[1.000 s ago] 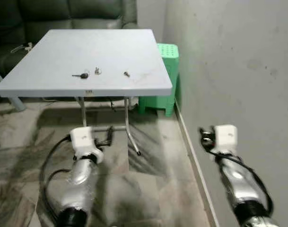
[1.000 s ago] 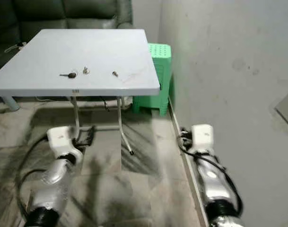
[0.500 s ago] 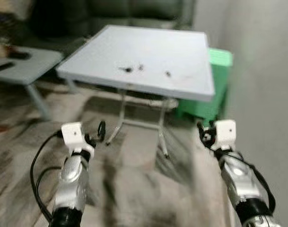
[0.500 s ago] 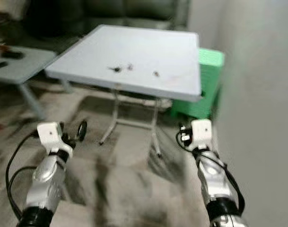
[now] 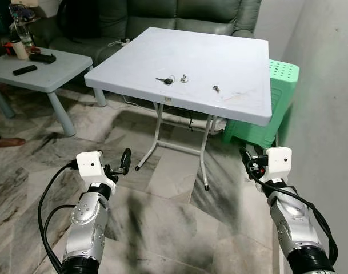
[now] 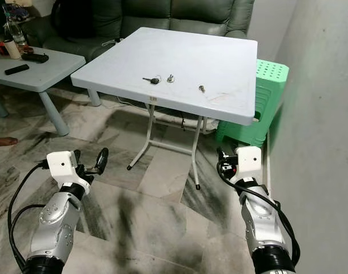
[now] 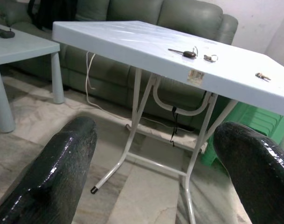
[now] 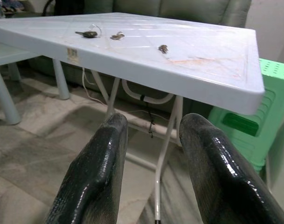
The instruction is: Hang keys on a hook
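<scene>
Three small keys lie on the white folding table point(image 5: 231, 63): a black-headed key on a ring point(image 5: 165, 80), a silver key point(image 5: 184, 79) beside it and a smaller key point(image 5: 216, 88) to the right. The same keys lie at the table's near edge in the wrist views: the black-headed key, the silver key and the smaller key point(image 8: 162, 48). Both arms are raised low in front of the table, well short of it. My left gripper point(image 6: 89, 161) is open wide and holds nothing. My right gripper point(image 5: 248, 161) is open by a narrower gap, also with nothing in it.
A green plastic stool point(image 5: 279, 85) stands between the table and the wall on the right point(image 5: 328, 85). A low grey coffee table point(image 5: 42, 68) with a remote and bottles is at the left. A dark sofa point(image 5: 179, 14) runs behind. Marble floor lies between me and the table.
The camera has swung left and steadied after a blur, so the table now sits further right and more of the coffee table and sofa has come into view. Both arms have turned with the camera.
</scene>
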Robot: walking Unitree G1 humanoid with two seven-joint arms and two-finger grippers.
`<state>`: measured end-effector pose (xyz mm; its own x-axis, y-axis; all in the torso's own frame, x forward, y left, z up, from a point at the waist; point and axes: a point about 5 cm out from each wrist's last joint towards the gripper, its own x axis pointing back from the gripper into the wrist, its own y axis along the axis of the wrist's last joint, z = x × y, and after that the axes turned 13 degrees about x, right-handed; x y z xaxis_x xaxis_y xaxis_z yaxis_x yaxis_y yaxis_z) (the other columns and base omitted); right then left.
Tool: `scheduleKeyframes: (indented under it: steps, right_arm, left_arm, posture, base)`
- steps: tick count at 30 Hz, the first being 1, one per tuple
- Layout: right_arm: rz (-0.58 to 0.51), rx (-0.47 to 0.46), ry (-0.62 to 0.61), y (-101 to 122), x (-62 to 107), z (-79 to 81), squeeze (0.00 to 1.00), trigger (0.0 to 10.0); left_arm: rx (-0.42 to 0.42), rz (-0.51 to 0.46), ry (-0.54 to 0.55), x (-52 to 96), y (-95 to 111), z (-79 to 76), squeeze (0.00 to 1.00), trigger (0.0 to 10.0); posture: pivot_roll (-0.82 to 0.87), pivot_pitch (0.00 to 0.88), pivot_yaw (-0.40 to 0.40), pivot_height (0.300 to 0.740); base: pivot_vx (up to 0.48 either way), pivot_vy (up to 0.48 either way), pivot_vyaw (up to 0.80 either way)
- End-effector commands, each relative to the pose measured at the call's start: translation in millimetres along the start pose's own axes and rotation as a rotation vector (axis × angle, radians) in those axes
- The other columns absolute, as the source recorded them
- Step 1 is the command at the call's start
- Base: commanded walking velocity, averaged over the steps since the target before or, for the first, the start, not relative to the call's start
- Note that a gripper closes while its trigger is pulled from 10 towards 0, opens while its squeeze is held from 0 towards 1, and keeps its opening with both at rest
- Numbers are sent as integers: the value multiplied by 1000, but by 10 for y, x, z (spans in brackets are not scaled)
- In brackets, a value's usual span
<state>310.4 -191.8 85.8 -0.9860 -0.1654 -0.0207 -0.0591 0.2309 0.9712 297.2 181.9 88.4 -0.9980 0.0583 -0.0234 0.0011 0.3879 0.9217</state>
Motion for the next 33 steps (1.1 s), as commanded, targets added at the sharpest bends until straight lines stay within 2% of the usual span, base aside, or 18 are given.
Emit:
scheduleKeyframes:
  steps: [1, 13, 33]
  right_arm:
    - [-4, -8, -2, 21, 10, -14, 0, 10000]
    - [-21, -20, 2, 62, -7, -13, 0, 10000]
    - [-20, -21, 11, 62, -2, -4, 0, 10000]
  left_arm:
    - [7, 5, 1, 7, -1, -13, 0, 10000]
    - [14, -14, -3, -9, 53, -21, 0, 10000]
    - [12, -16, -12, -20, 55, -37, 0, 10000]
  posture:
    - [13, 34, -61, 740]
    - [18, 18, -60, 740]
    - [16, 10, -62, 740]
  base:
    - [0, 0, 0]
    - [0, 0, 0]
    - [281, 0, 0]
